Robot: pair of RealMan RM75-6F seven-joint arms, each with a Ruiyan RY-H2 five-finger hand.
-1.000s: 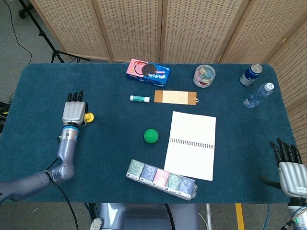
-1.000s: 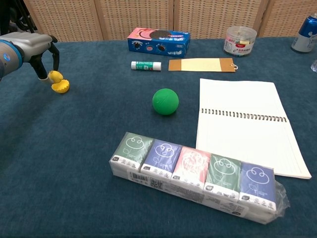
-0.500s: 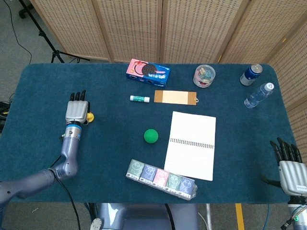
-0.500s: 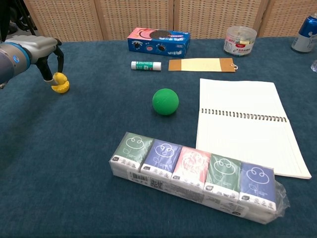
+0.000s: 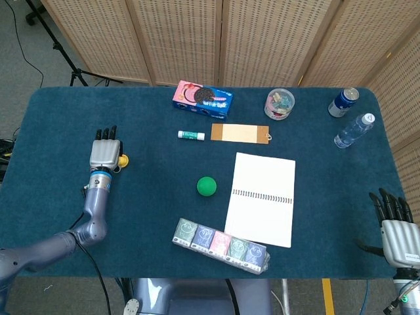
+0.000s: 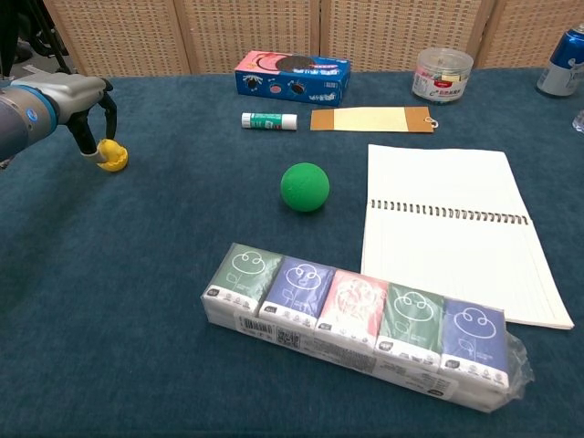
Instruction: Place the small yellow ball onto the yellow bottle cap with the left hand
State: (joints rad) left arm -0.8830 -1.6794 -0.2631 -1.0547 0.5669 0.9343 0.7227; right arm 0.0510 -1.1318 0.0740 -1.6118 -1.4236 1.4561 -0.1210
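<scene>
Resting at the table's (image 5: 52,216) nine o'clock edge, the left hand (image 5: 105,153) lies palm down with its fingers curved beside the yellow ball (image 6: 109,147). In the chest view the fingertips (image 6: 88,151) touch the ball, which sits on the yellow cap (image 6: 114,163); whether the hand grips it or only touches it I cannot tell. Ball and cap together make a short upright stack, with no visible lean. In the head view only a bit of yellow (image 5: 123,159) shows at the hand's three o'clock side.

The right hand (image 5: 396,226) lies at the table's five o'clock corner, fingers straight and apart, holding nothing.

A green ball (image 5: 206,186) sits near the centre, with a spiral notebook (image 5: 262,198) at its three o'clock and a tissue multipack (image 6: 356,323) at its six o'clock. A glue stick (image 5: 191,135) and a tan card (image 5: 239,133) lie end to end toward twelve o'clock, with a biscuit box (image 5: 203,99) beyond them. A clear tub (image 5: 279,104), a blue can (image 5: 343,102) and a water bottle (image 5: 354,130) stand toward two o'clock. No writing is legible.
</scene>
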